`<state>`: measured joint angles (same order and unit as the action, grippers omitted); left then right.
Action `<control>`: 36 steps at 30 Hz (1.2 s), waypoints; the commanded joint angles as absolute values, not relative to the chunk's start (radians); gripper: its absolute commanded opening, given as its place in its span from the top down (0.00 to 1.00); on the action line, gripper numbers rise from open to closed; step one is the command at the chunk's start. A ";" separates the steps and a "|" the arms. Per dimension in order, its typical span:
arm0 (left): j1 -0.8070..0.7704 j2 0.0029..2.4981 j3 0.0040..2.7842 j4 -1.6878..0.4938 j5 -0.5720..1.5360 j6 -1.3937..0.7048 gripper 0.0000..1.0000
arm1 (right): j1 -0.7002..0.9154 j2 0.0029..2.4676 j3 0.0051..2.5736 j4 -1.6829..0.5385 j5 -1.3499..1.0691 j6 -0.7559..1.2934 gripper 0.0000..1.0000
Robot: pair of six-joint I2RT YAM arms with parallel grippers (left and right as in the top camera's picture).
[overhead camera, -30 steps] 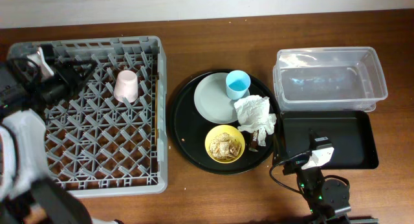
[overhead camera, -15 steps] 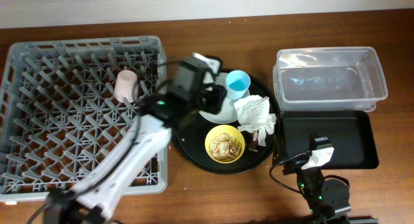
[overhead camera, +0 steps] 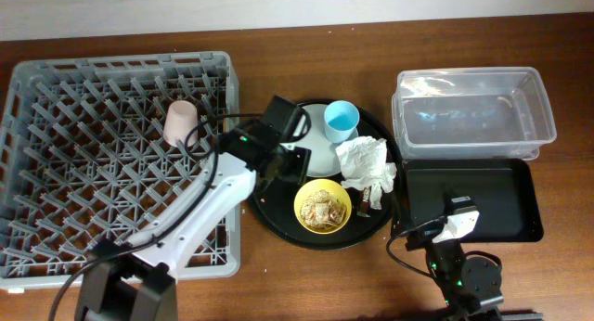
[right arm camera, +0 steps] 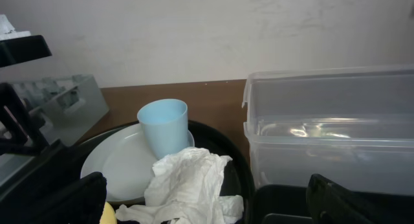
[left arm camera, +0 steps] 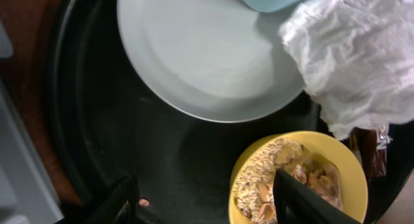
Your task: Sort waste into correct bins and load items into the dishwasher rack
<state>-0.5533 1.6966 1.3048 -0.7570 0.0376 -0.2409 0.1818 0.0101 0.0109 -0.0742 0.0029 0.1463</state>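
Note:
My left gripper (overhead camera: 283,161) is open and empty, low over the round black tray (overhead camera: 264,186) between the pale plate (overhead camera: 316,149) and the yellow bowl (overhead camera: 322,207). In the left wrist view my fingers (left arm camera: 207,201) straddle the bowl's (left arm camera: 336,166) left rim, above beige food scraps (left arm camera: 272,179). The plate (left arm camera: 200,56), white napkin (left arm camera: 356,56) and brown wrapper (left arm camera: 372,149) lie beyond. The light blue cup (overhead camera: 342,121) stands on the plate. The pink cup (overhead camera: 179,122) sits in the grey rack (overhead camera: 111,200). My right gripper (right arm camera: 213,211) is open and empty. I cannot make out the chopsticks.
The clear tub (overhead camera: 473,112) stands at the back right, the shallow black tray (overhead camera: 492,205) in front of it, with my right arm (overhead camera: 457,219) at its front edge. The right wrist view shows the blue cup (right arm camera: 165,125), napkin (right arm camera: 187,185) and tub (right arm camera: 330,130).
My left arm has swung from the rack's far left corner across to the round tray and settled low near the bowl. The right arm has not moved.

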 commanded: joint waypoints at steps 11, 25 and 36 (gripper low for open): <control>-0.464 1.526 1.307 -0.813 0.003 -0.230 0.01 | 0.176 0.476 0.838 -0.819 -0.029 0.173 0.01; -0.464 1.526 1.307 -0.813 0.003 -0.229 0.00 | 0.229 1.575 1.214 -1.053 -0.221 0.408 0.10; -0.464 1.526 1.307 -0.813 0.003 -0.229 0.01 | 0.269 1.879 1.208 -0.847 -0.104 0.409 0.21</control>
